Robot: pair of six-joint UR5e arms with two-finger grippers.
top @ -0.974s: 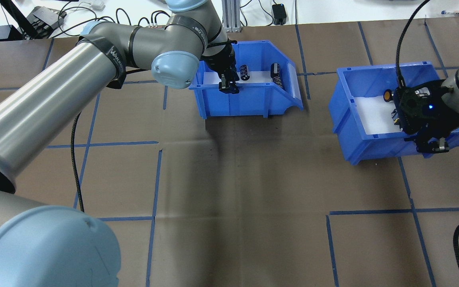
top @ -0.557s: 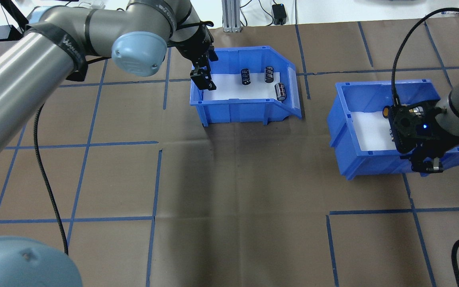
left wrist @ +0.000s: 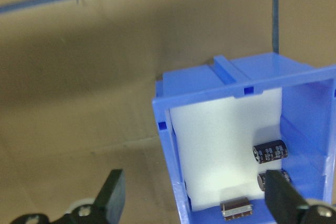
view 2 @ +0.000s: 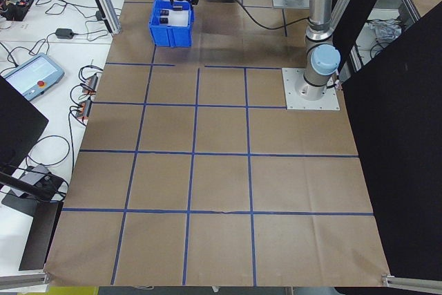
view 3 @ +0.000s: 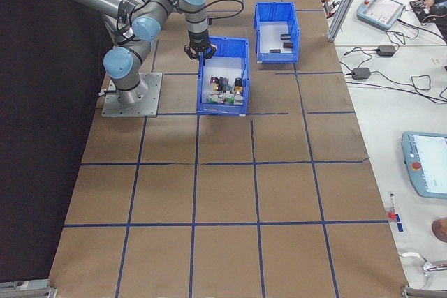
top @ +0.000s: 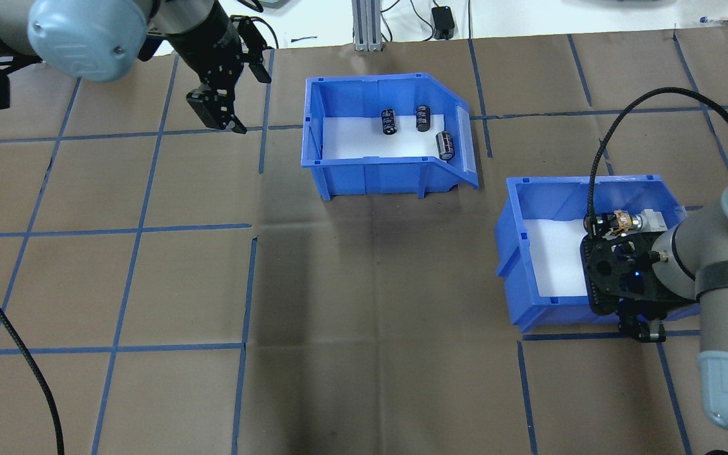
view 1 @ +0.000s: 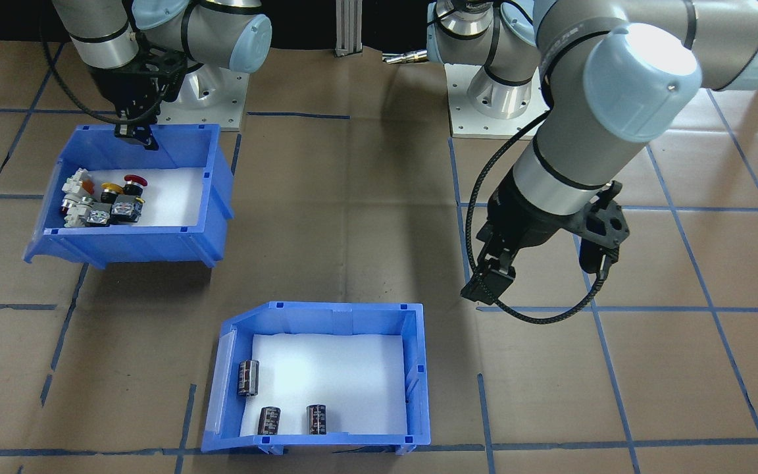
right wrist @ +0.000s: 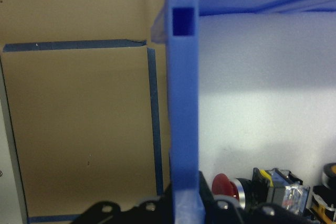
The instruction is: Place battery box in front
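Note:
The battery box (top: 370, 170), a blue bin with a white floor pad and three dark cells (top: 389, 121), rests on the table at the far middle, its sloped end to the right. In the front-facing view the battery box (view 1: 418, 375) lies low in the middle. My left gripper (top: 217, 119) hangs open and empty to the box's left, well apart from it; the left wrist view shows its fingers (left wrist: 113, 195) spread wide. My right gripper (top: 642, 328) is shut on the near wall of the switch bin (top: 515, 253), which holds coloured push-buttons (view 1: 106, 201).
Brown paper with blue tape lines covers the table. An aluminium post (top: 364, 25), a power adapter (top: 443, 16) and cables sit along the far edge. The arm bases (view 1: 491, 105) stand on the robot's side. Teach pendants (view 3: 380, 8) lie on the side bench.
My left gripper let go of the battery box and drew away to the left, leaving the box resting. My right gripper pulled the switch bin nearer the robot.

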